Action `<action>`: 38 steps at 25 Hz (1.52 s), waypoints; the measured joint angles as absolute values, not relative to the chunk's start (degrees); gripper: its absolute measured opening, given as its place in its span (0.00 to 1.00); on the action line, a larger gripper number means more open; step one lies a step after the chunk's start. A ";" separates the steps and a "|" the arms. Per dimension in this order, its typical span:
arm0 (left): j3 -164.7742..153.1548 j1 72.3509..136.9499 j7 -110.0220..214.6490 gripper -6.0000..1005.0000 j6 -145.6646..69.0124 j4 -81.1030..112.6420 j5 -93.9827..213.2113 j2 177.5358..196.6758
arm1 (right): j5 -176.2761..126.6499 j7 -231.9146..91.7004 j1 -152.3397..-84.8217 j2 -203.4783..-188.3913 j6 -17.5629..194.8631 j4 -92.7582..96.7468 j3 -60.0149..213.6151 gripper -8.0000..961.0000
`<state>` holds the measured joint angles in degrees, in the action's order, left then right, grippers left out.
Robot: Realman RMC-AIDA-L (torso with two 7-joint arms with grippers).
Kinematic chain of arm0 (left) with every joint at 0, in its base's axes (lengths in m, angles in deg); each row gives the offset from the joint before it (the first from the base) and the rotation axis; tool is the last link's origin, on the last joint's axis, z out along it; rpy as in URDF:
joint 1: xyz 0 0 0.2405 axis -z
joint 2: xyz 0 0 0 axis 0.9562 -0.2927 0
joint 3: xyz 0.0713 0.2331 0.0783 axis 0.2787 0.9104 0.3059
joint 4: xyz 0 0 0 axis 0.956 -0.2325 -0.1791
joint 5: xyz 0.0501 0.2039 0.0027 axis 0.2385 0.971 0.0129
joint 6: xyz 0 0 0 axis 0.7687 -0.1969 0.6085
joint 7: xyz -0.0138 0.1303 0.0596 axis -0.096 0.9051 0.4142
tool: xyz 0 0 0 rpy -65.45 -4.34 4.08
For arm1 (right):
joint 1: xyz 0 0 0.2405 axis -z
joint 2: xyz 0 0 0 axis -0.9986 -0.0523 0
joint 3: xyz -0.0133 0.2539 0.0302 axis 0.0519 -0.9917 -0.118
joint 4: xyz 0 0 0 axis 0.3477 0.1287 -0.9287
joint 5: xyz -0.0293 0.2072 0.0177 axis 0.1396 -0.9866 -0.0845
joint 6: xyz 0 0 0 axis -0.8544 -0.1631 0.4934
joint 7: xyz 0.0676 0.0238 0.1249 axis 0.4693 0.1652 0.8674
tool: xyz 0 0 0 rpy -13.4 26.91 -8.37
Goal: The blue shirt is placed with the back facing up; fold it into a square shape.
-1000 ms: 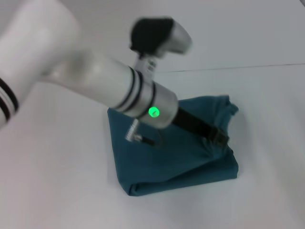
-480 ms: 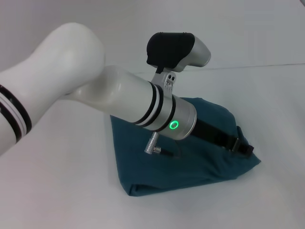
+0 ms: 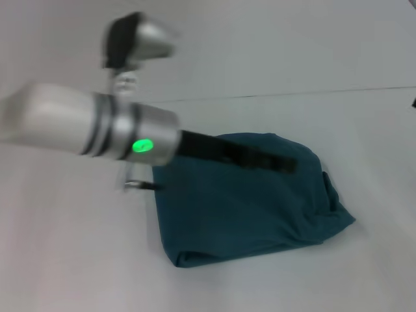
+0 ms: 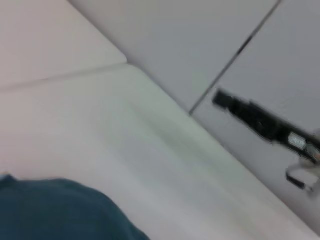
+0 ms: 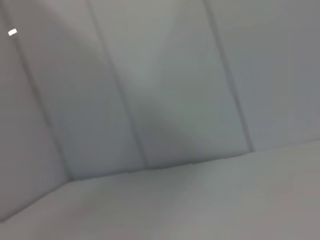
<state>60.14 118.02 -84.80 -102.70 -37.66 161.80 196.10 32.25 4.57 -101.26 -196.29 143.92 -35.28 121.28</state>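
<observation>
blue shirt is seen folded on the white table, below the left gripper, whose blurred fingers cannot be judged.

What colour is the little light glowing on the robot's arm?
Bright green light on the silver wrist of the left arm, over the blue shirt; head view.

White left arm, silver wrist collar, green light, black gripper.

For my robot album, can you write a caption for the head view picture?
The left gripper hangs over the folded blue shirt on the white table.
</observation>
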 joint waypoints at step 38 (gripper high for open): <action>40.59 98.36 -47.72 0.94 -119.77 -33.41 160.28 196.28 | 111.31 65.83 -130.56 -203.09 181.78 -68.36 130.22 0.11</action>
<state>40.59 98.36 -47.72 -119.77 -33.41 160.28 196.28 111.31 65.83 -130.56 -203.09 181.78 -68.36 130.22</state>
